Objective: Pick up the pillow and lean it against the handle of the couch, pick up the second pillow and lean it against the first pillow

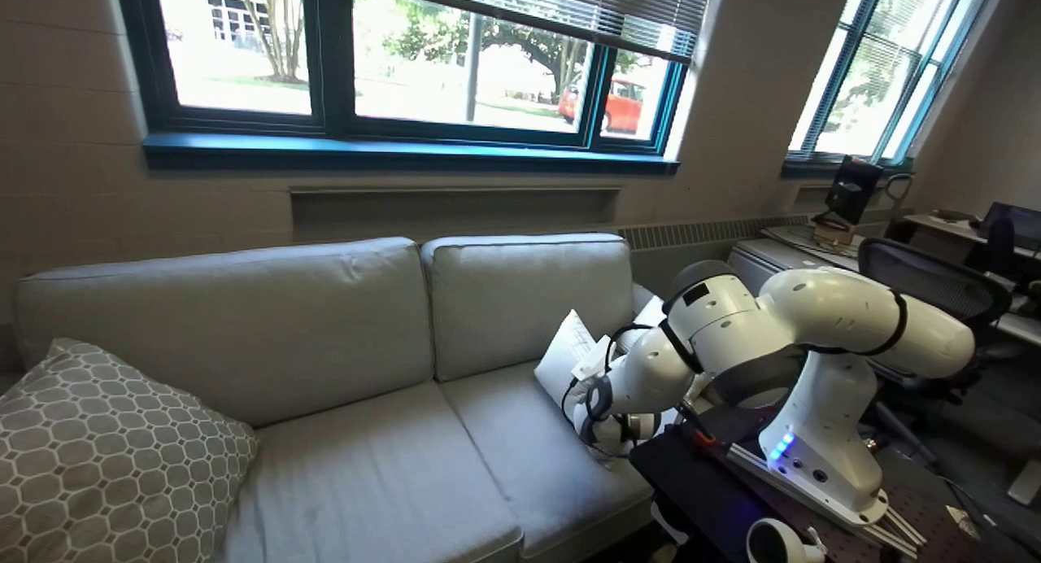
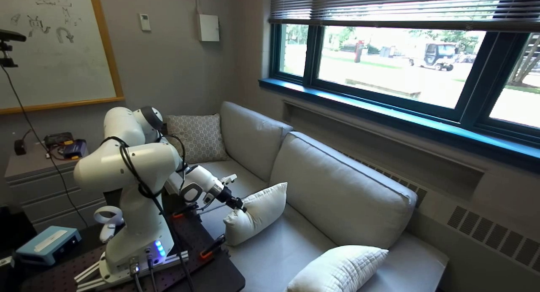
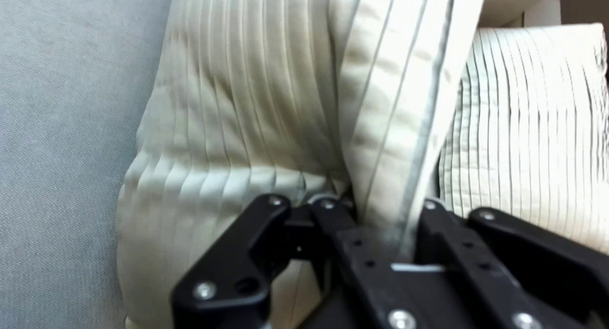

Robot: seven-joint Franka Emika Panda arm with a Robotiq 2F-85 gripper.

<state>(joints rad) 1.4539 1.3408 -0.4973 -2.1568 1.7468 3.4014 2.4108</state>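
A white pleated pillow [image 2: 268,205] stands tilted on the couch seat; it shows partly in an exterior view [image 1: 561,355] behind the arm. My gripper [image 2: 241,205] is at its near upper edge. In the wrist view my gripper [image 3: 385,215] is closed around a fold of this white pillow [image 3: 257,82], and the cloth is creased there. A second white pillow [image 2: 341,269] rests near the couch's armrest [image 2: 424,252]. It also shows in the wrist view [image 3: 523,124], right of the held fold. The fingertips are hidden by cloth.
The grey couch [image 1: 350,449] has back cushions [image 2: 337,186] along the window wall. A patterned pillow [image 1: 122,449] lies at the couch's far end from the white pillows. The black robot table [image 2: 223,266] borders the seat front. A blue box [image 2: 48,243] and a white controller [image 2: 109,222] are beside the base.
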